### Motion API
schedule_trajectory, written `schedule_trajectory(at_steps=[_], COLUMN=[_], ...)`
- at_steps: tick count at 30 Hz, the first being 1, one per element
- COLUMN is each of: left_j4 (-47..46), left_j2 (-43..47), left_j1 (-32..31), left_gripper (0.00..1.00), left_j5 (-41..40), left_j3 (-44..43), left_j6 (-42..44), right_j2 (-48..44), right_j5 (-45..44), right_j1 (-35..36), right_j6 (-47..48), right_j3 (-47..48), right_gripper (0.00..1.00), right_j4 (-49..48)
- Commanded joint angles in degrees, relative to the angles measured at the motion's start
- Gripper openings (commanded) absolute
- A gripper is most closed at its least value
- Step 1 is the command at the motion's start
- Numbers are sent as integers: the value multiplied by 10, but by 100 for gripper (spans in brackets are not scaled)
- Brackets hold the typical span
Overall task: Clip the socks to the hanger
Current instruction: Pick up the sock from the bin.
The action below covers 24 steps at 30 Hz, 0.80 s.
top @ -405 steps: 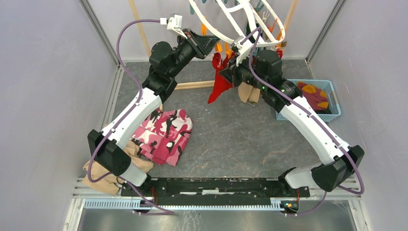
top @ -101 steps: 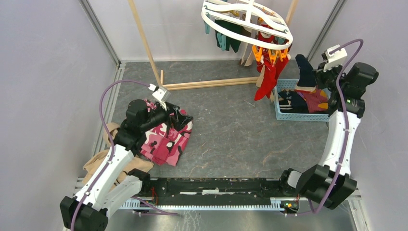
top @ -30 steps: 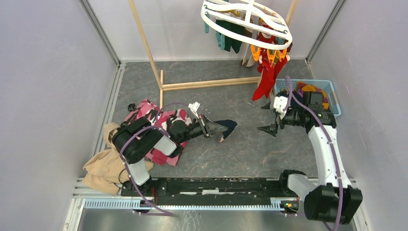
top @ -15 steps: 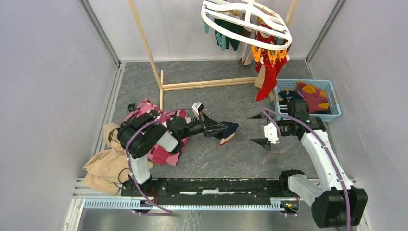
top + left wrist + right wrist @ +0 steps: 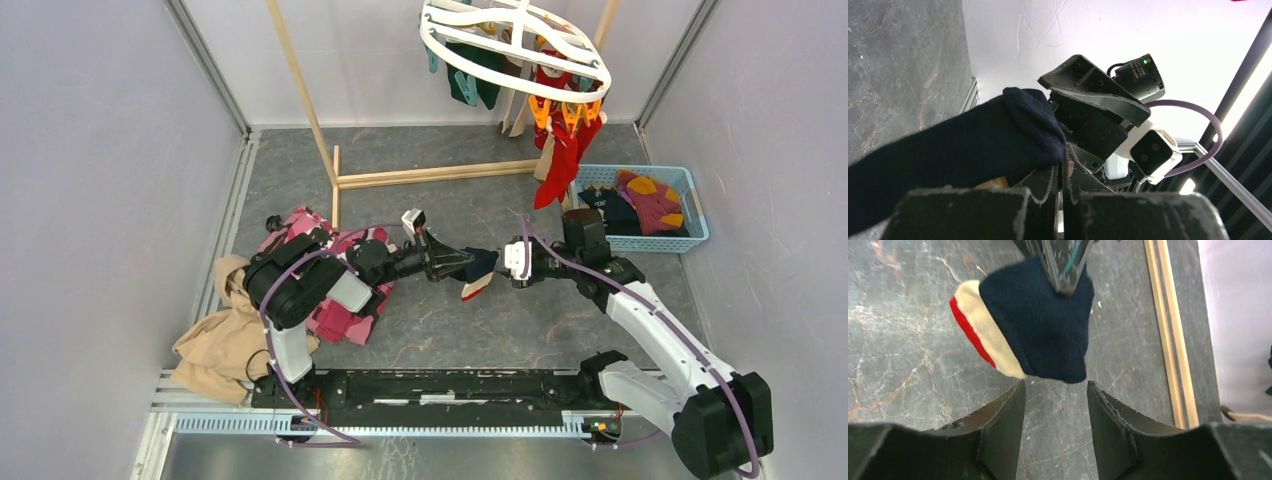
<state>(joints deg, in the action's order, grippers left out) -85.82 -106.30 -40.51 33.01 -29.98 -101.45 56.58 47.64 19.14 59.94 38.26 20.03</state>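
A navy sock [image 5: 480, 268] with a white and red cuff hangs just above the table's middle, and my left gripper [image 5: 463, 262] is shut on it. In the left wrist view the sock [image 5: 973, 140] bulges over the closed fingertips. My right gripper [image 5: 507, 265] faces it from the right, open. In the right wrist view the sock [image 5: 1043, 325] ends just ahead of the right gripper [image 5: 1055, 387], with nothing between the jaws. The white oval hanger [image 5: 590, 62] hangs at the back, with red socks [image 5: 558, 160] and a dark green sock [image 5: 470, 85] clipped to it.
A blue basket [image 5: 700, 235] at the right holds more socks. The wooden pole rack [image 5: 430, 175] stands behind the hanger. A pink camouflage cloth [image 5: 335, 300] and a tan cloth [image 5: 215, 345] lie at the left beside the left arm.
My right arm has swung left from beside the basket to face the navy sock, and its jaws have narrowed. The left gripper has pushed the sock slightly rightward.
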Motion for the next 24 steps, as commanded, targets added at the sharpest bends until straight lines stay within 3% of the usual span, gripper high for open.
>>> schedule_trajectory(at_steps=[1, 14, 20, 24], left_j4=[-136, -137, -137, -137], left_j2=[27, 40, 37, 21], left_j1=[2, -6, -5, -4], left_gripper=[2, 2, 2, 2], left_j5=[-2, 1, -4, -8], left_j3=[-16, -28, -32, -39], left_j6=[-27, -36, -35, -35], right_j2=[-8, -4, -19, -27], right_j5=[-59, -130, -85, -79], right_j1=[2, 63, 65, 63], right_j6=[-36, -103, -130, -154], right_j3=[-34, -77, -60, -41], right_gripper=[54, 57, 78, 83], right_j4=[-71, -192, -169, -158])
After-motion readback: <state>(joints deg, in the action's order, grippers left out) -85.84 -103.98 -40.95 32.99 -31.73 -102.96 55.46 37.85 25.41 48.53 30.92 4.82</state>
